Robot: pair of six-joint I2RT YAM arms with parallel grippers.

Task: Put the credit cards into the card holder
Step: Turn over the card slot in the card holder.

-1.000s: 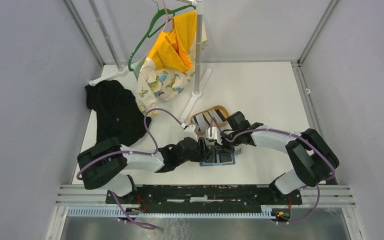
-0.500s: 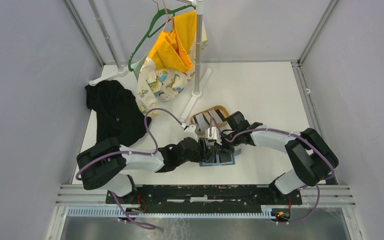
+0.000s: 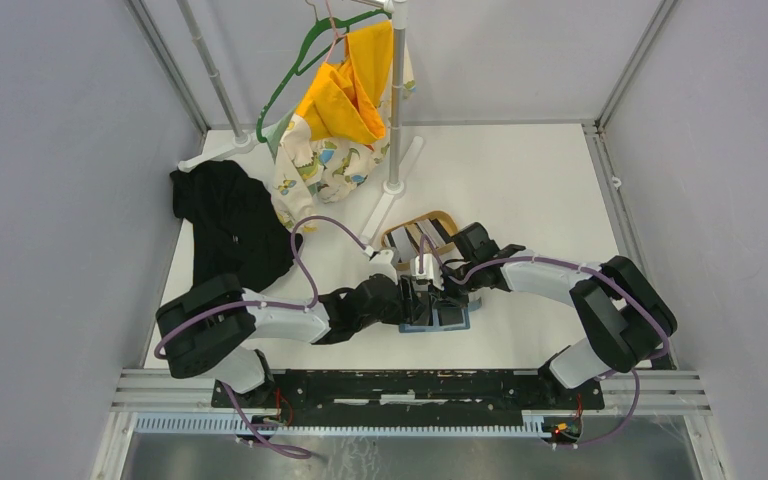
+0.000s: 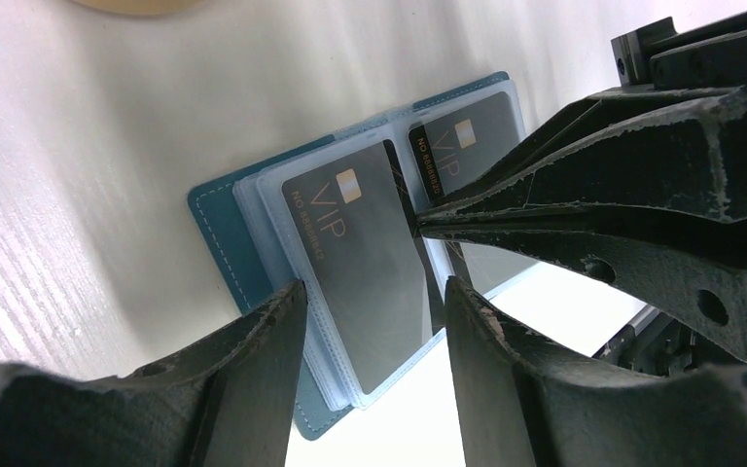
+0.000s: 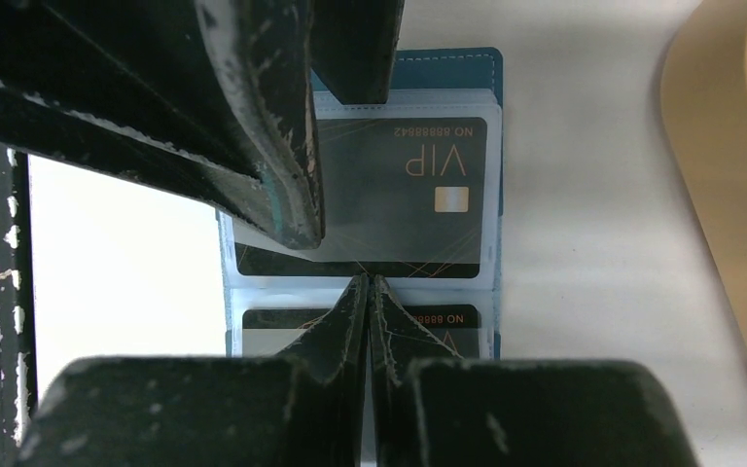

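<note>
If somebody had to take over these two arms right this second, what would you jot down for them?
The left gripper is open, one finger on each side of the card holder's near sleeve; contact unclear.
The right gripper is shut, its tips at the fold between the two sleeves.
Done: the holder lies open on the table, with two dark VIP cards in its clear sleeves.
To do: more credit cards lie in the wooden tray just beyond.

"VIP", "NO.88888542" on dark card (image 5: 399, 229)
</note>
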